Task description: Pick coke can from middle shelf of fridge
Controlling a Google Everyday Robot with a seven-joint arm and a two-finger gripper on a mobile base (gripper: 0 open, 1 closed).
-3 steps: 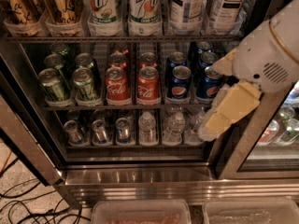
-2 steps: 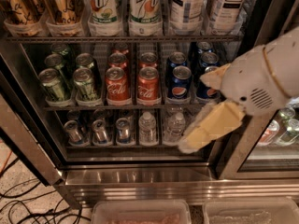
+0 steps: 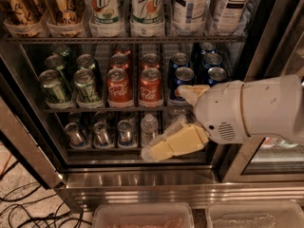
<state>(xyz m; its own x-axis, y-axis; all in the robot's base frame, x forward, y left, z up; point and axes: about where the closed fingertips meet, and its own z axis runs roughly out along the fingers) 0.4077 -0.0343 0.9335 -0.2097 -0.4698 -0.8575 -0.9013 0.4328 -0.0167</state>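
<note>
Furthest left of the tool, green cans point(image 3: 55, 86) stand on the middle shelf point(image 3: 95, 109) of the fridge point(image 3: 142, 182). Closer in are two lanes of red cans. The front coke can point(image 3: 150, 86) of the nearer lane stands upright, just left of the tool and untouched. Blue Pepsi cans point(image 3: 183, 78) sit behind its upper finger. The tool point(image 3: 163, 123) hovers before the shelf rail, fingers point(image 3: 173, 144) spread wide and holding nothing, the lower one crossing a water bottle point(image 3: 149, 127).

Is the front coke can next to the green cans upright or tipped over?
Upright: the coke can stands on the middle shelf, silver top up. The gripper hovers open to its right, slightly lower.
</note>
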